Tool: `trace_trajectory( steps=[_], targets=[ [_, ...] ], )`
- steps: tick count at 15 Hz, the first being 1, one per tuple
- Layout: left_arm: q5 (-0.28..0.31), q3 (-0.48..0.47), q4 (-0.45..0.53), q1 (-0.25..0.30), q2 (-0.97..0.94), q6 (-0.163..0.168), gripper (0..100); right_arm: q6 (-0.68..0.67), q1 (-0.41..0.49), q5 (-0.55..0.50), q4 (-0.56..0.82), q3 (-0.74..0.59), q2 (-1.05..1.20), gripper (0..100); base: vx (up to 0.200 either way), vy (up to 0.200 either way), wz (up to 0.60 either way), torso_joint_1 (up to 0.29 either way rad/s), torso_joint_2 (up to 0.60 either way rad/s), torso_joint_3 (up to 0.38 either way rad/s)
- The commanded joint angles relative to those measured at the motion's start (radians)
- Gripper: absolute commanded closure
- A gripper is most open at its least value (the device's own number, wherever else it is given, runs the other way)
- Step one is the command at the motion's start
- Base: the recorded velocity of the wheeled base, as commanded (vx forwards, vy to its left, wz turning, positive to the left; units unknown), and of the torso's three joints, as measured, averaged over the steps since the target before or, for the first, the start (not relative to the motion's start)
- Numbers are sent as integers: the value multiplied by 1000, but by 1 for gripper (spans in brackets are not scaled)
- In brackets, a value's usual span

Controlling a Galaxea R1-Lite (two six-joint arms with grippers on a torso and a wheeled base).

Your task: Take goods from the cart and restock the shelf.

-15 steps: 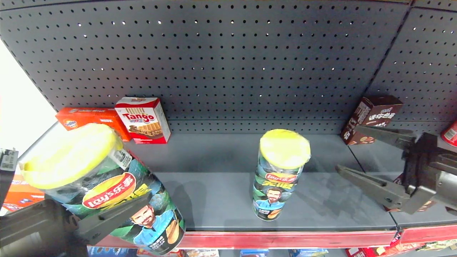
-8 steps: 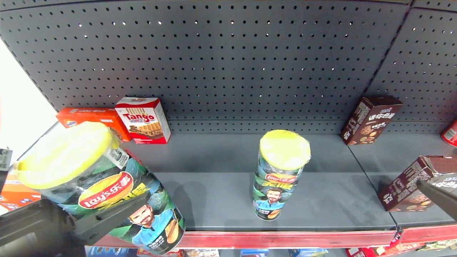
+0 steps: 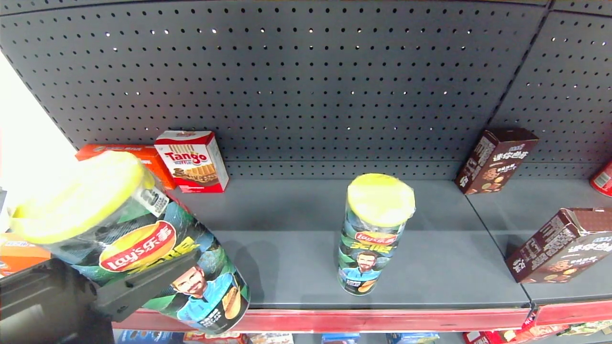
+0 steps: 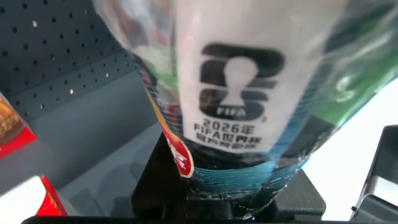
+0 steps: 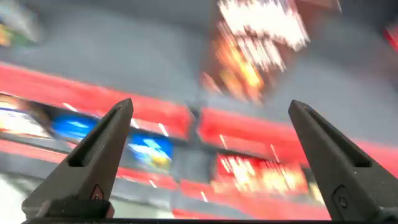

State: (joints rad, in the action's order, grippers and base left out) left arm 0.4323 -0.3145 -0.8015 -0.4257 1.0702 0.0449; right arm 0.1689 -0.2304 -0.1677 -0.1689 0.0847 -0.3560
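Observation:
A tall chip can (image 3: 143,248) with a yellow lid is tilted at the shelf's front left. My left gripper (image 3: 143,282) is shut on its lower body, with one dark finger (image 3: 148,284) across the front. From the left wrist the can (image 4: 236,93) rises out of the jaws, above the grey shelf (image 4: 93,143). A second, matching can (image 3: 375,234) stands upright near the middle of the shelf (image 3: 296,267). My right gripper (image 5: 211,106) is open and holds nothing, facing the shelf's red front edge (image 5: 261,124).
A wafer box (image 3: 193,160) and an orange box (image 3: 119,155) stand at the back left. A brown box (image 3: 497,160) stands at the back right, another brown box (image 3: 559,246) stands at the front right, and a red can (image 3: 603,179) is at the far right edge. A pegboard wall (image 3: 306,86) backs the shelf.
My right gripper, open over the shelf's right end a second ago, has drawn back out of the head view. The left gripper has shifted the held can slightly up and to the left.

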Motion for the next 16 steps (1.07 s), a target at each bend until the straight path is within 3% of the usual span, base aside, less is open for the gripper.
trace_trajectory(
  steps=[1, 3, 7, 14, 16],
  targets=[
    [0, -11, -1, -2, 5, 1, 100, -3, 192, -4, 29, -85, 68, 0, 0, 0, 0, 0, 0, 0],
    [5, -9, -1, -5, 8, 1, 100, -5, 324, 14, 126, -75, 130, 0, 0, 0, 0, 0, 0, 0],
    [3, -9, -1, -27, 10, 1, 100, -17, 319, 105, 134, -72, 259, 0, 0, 0, 0, 0, 0, 0],
    [5, -17, -1, -64, 8, 3, 100, -160, 318, 131, 98, -85, 261, 0, 0, 0, 0, 0, 0, 0],
    [8, -18, -1, -65, 16, 3, 100, -181, 318, 88, 100, -85, 261, 0, 0, 0, 0, 0, 0, 0]
  ],
)
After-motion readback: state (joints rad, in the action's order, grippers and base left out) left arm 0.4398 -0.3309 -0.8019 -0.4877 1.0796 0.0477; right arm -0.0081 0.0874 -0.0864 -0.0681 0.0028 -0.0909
